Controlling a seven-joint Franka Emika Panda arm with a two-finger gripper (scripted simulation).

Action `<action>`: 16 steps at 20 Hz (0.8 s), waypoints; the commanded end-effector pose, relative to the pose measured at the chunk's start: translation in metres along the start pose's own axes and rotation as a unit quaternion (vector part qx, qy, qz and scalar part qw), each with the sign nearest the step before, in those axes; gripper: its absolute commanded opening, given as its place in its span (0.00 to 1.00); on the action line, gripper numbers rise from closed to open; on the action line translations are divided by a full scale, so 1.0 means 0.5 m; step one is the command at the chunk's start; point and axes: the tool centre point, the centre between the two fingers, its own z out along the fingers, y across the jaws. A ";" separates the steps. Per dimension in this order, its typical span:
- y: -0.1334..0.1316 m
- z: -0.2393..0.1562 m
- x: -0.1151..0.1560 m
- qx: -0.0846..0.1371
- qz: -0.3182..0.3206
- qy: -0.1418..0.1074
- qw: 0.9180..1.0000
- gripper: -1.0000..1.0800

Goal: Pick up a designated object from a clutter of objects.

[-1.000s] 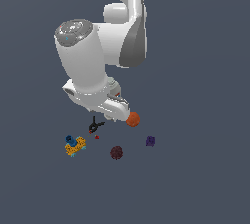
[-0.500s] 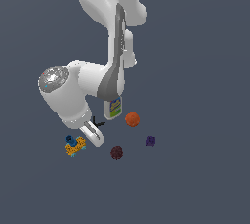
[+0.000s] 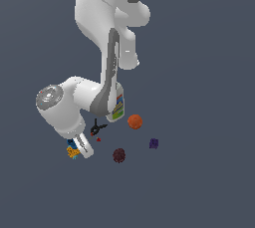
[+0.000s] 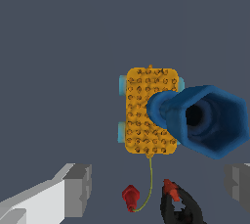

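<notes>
The designated object is an orange-yellow studded flat block (image 4: 142,115) with a blue hexagonal peg (image 4: 205,120) sticking up and cyan edge bits. In the exterior view it (image 3: 72,152) lies at the left end of the clutter, partly hidden behind my hand. My gripper (image 3: 82,147) hangs just above it. In the wrist view my gripper (image 4: 156,184) is open, its grey fingertips (image 4: 78,186) wide apart and holding nothing. The block lies just beyond the gap between them.
A black clamp (image 3: 96,129) with red tips lies close by, also seen in the wrist view (image 4: 180,209). A white labelled bottle (image 3: 118,105) stands behind it. An orange ball (image 3: 134,121), a dark red ball (image 3: 118,155) and a purple lump (image 3: 154,143) lie toward the exterior view's right.
The arm has swung toward the exterior view's left and come down, from over the clamp and orange ball to just over the orange-blue toy. The objects have not moved.
</notes>
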 end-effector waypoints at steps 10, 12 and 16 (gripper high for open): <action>0.008 0.035 0.009 -0.001 0.012 0.001 1.000 0.96; 0.009 0.054 0.009 -0.001 0.012 0.002 1.000 0.96; 0.009 0.098 0.008 -0.001 0.013 0.002 1.000 0.96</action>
